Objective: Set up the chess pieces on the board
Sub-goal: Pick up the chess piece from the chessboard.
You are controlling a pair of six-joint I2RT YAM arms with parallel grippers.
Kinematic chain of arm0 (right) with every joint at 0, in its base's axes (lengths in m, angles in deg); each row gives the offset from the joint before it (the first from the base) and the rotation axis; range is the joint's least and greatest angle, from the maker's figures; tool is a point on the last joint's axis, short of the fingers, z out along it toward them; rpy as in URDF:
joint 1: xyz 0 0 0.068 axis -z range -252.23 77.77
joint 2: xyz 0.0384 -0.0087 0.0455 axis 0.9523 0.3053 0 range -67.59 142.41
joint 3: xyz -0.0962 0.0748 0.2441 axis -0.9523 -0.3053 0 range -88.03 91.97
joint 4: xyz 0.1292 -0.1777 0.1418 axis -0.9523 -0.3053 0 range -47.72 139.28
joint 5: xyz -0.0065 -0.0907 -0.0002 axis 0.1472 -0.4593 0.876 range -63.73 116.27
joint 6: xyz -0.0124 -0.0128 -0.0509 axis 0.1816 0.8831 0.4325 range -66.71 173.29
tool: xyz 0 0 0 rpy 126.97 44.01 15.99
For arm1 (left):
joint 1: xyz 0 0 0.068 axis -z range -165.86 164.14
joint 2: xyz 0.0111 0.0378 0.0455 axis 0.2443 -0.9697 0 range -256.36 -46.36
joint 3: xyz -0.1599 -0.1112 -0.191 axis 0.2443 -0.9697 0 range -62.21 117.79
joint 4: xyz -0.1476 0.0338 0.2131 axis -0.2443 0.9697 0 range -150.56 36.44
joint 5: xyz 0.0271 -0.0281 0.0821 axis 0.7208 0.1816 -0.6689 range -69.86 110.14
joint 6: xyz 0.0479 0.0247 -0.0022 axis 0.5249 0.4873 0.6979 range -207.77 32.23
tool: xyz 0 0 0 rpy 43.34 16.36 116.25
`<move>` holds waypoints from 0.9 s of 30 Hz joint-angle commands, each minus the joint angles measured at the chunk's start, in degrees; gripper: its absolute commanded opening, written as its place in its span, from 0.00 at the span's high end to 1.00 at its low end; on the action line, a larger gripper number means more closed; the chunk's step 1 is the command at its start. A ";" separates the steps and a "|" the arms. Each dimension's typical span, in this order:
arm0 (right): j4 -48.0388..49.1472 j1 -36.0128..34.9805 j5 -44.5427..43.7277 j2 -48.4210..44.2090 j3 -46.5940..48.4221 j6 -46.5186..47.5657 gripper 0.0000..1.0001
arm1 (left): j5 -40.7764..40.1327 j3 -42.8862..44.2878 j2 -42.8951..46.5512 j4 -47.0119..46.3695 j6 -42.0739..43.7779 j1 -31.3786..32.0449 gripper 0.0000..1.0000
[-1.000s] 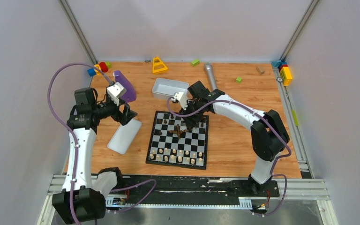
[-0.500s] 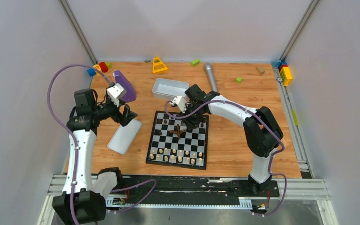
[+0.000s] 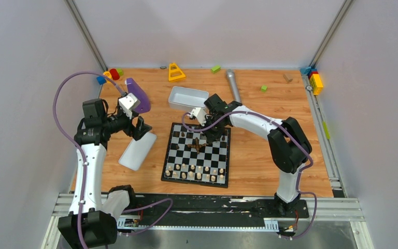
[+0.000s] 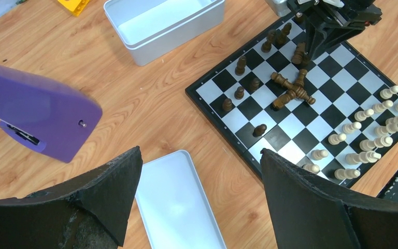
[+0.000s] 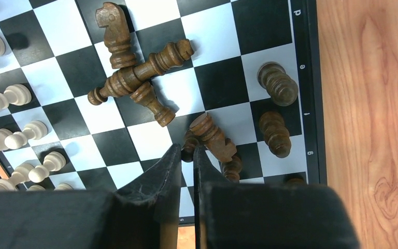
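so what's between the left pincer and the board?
The white lid, flat beside the board, then bare wood; clearest in the top view.

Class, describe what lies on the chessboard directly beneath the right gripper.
Toppled dark brown chess pieces lie at the right gripper's fingertips on the chessboard; its fingers hide the squares beneath.

i see the chessboard (image 3: 197, 154) in black-and-white checks with a thin black border. the fallen and standing chessmen at its far side (image 5: 134, 78) are dark brown wood, and the near rows of chessmen (image 4: 365, 142) are pale beige. my left claw (image 4: 200, 151) and right claw (image 5: 186, 155) are both matte black. the bench (image 3: 259, 150) is orange-brown wood grain. the stapler (image 4: 36, 116) is purple, the tray (image 4: 163, 26) and lid (image 4: 179, 207) are white, and the triangular block (image 3: 175, 72) is yellow.
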 commanded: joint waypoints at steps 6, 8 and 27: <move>-3.32 -0.44 2.56 -4.98 -1.86 1.24 1.00 | 0.93 -0.92 0.50 -0.82 2.23 -0.12 0.10; -3.55 -0.44 3.24 -5.81 -2.28 2.00 1.00 | 0.93 -1.17 0.27 -1.06 2.45 0.43 0.11; -7.25 -0.08 3.01 -10.51 0.39 3.84 1.00 | -3.70 0.31 -10.38 -11.32 0.29 18.41 0.15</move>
